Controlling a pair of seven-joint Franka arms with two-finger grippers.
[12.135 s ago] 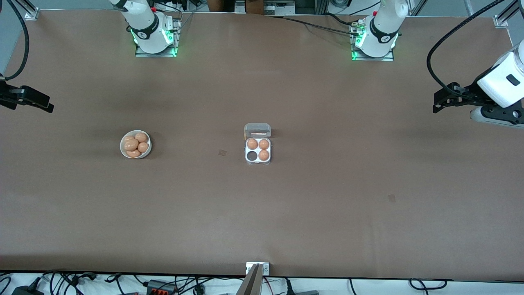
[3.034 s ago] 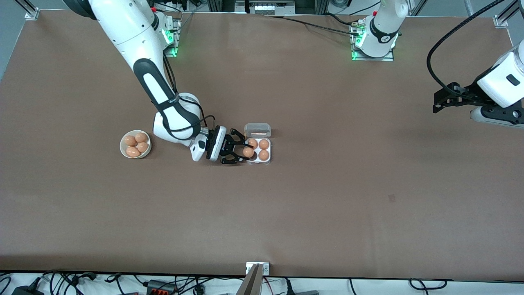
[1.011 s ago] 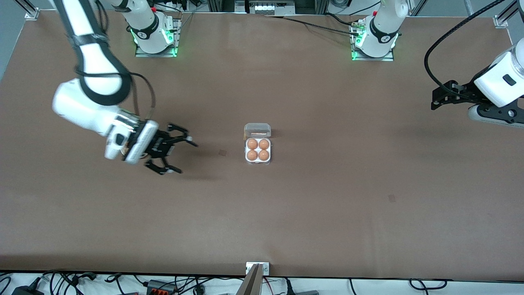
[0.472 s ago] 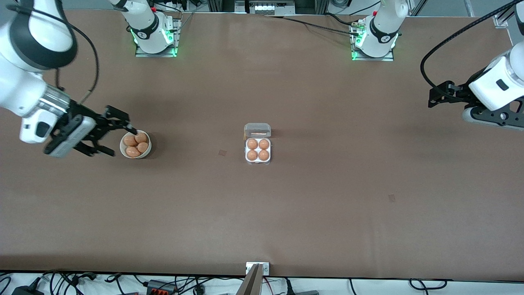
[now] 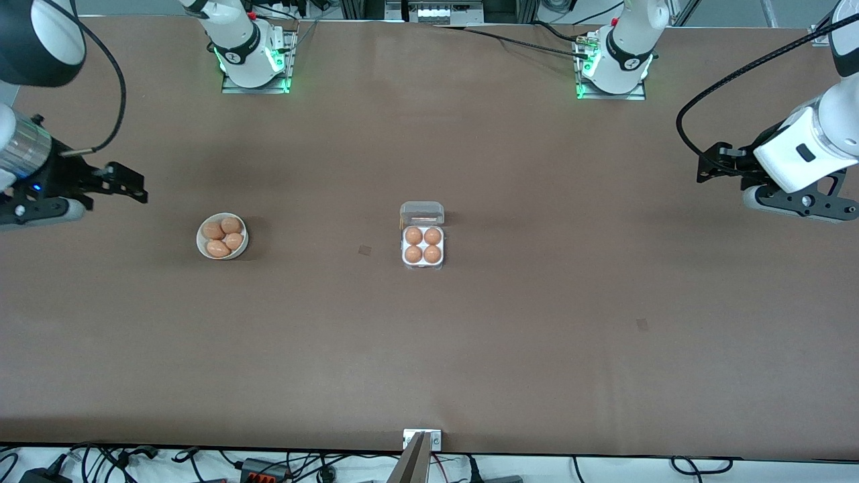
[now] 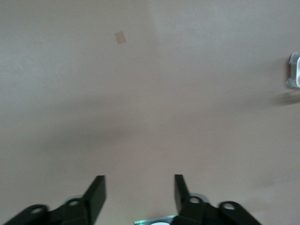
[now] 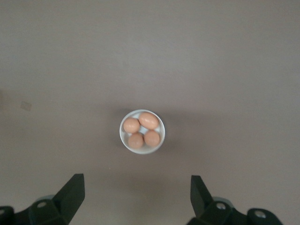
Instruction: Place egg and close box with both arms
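**Mia:** Look, all four holes in the box (image 5: pixel 423 245) are full now! A moment ago one hole was empty.

**Ben:** Yes, the new egg (image 5: pixel 413 254) is sitting in the hole that was empty. The right hand (image 5: pixel 127 188) put it there and is now pulling away. It is hanging over the right arm's end of the worktop (image 5: pixel 429 349).

**Mia:** Is it holding anything?

**Ben:** No. In the right wrist view its fingers (image 7: pixel 70 194) are spread wide with nothing between them. It is looking down at the bowl (image 7: pixel 142 131), which has four eggs left.

**Mia:** And the left hand (image 5: pixel 711 169)?

**Ben:** It is starting to move in from its end. Its fingers (image 6: pixel 96 192) are partly open and empty too.

**Mia:** So what is left?

**Ben:** The lid (image 5: pixel 422 212) is still standing open on the edge of the box farther from the front camera. I think closing it comes next.
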